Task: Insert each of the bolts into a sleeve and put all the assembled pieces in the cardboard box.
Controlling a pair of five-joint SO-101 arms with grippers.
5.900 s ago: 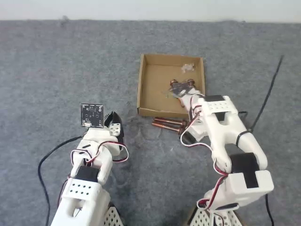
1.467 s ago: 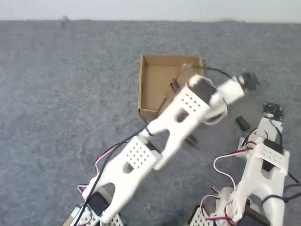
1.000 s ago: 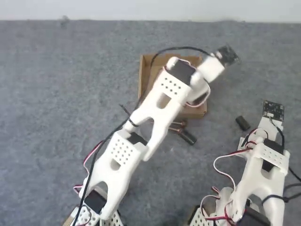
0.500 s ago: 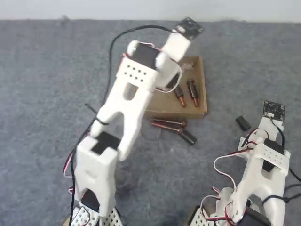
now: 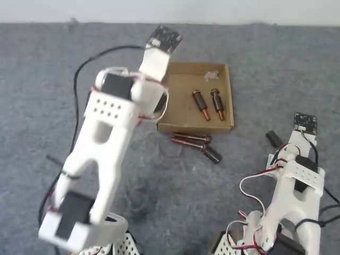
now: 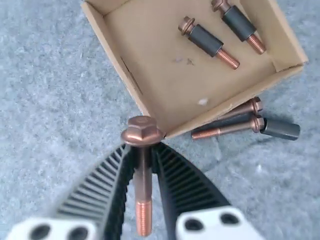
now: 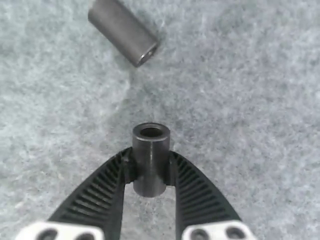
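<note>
Left pincer (image 6: 143, 152) clamped bolt (image 6: 142, 134) by shank; right pincer (image 7: 150, 162) clamped sleeve (image 7: 150, 142) mid-body. Both stiff, light, probably slippery.

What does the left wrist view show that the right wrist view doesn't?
Left wrist view: the left gripper shut on a bolt, the cardboard box with two assembled pieces inside, plus two bare bolts and a stray sleeve lying outside its wall. Right wrist view: the right gripper shut on an upright sleeve, with a loose sleeve lying beyond it. Both: grey carpet, and a gripper clamping one part.
</note>
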